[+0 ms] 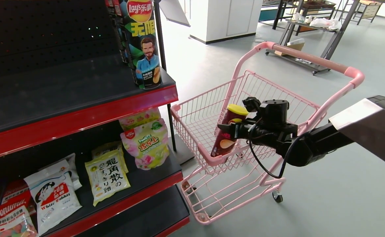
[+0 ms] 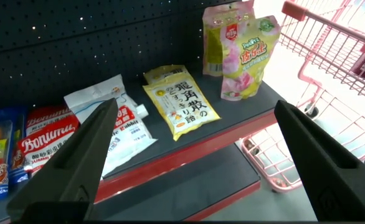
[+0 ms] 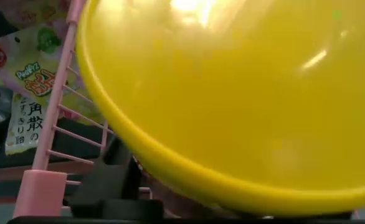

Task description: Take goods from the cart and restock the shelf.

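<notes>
The room is a shop with a grey floor (image 1: 327, 197). A black and red shelf (image 1: 80, 115) stands on one side, and a pink cart (image 1: 310, 59) is parked just beside it.

The job looks like it is at an early part. The right end effector (image 1: 231, 130) is clenched on a tall chip can (image 1: 227, 138) near its top. The can is tilted, and its bottom is low by the front rim of the cart, so it is not on the shelf yet. I think the can must be lifted out, carried over and set down on a shelf board. The lower board already has snack bags (image 1: 107, 174) on it, and a tall chip box (image 1: 144, 42) stands on the board above.

The head view lets you see the whole cart, the right arm and both shelf boards at once. The left wrist view shows the left end effector (image 2: 195, 155), with its fingers spread wide and nothing between them. It is in front of the lower shelf, looking at the bags. The right wrist view shows the can's yellow lid (image 3: 245, 93) very close up, with pink cart bars and some bags behind it.
</notes>
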`<state>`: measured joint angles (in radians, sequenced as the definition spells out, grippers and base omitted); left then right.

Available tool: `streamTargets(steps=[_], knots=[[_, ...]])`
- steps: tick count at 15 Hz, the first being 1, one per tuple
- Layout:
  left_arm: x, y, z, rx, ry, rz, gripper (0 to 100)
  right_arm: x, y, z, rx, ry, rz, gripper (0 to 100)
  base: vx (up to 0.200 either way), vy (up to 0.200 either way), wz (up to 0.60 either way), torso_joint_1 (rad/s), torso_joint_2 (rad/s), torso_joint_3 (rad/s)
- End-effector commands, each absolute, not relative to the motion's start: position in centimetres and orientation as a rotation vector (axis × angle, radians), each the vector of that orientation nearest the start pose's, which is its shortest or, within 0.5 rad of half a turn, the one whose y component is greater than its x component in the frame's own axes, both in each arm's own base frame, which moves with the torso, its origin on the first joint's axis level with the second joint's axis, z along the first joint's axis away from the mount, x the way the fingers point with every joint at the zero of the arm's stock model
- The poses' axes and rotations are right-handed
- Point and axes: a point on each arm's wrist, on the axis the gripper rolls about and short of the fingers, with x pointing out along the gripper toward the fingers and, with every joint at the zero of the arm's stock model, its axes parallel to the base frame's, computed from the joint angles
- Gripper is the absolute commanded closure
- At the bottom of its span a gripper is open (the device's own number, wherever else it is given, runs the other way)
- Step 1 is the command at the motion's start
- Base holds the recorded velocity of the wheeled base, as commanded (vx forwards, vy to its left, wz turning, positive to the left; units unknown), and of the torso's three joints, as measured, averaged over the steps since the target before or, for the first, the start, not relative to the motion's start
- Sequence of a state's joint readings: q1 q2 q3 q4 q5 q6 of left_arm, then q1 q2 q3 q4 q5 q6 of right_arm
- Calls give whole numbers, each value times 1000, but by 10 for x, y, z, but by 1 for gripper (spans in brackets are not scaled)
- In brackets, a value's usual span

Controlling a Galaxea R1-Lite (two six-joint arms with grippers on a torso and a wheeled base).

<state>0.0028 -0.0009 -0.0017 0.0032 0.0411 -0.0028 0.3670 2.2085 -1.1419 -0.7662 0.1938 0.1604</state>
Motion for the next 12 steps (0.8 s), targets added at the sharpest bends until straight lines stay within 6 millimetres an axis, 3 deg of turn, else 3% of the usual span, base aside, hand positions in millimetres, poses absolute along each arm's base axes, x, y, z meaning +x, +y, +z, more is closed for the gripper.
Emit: streamTargets(steps=[1,3,4,7,8,9,10,12], knots=[[-23,1,75,-3,3,44,0,398,160,90,128,357,533,100,0,0,0,0,0,0],[-23,1,76,-3,1,44,0,395,159,96,125,341,528,100,0,0,0,0,0,0],[-23,1,76,-3,1,44,0,392,158,111,123,304,529,100,0,0,0,0,0,0],[-23,1,76,-3,1,44,0,380,152,193,138,109,543,100,0,0,0,0,0,0],[-23,1,76,-3,1,44,0,372,149,211,139,84,545,100,0,0,0,0,0,0],[-23,1,76,-3,1,44,0,356,143,239,135,52,547,100,0,0,0,0,0,0],[-23,1,76,-3,1,44,0,322,132,274,121,17,546,100,0,0,0,0,0,0],[-23,1,76,-3,1,44,0,266,122,301,64,11,540,100,0,0,0,0,0,0]])
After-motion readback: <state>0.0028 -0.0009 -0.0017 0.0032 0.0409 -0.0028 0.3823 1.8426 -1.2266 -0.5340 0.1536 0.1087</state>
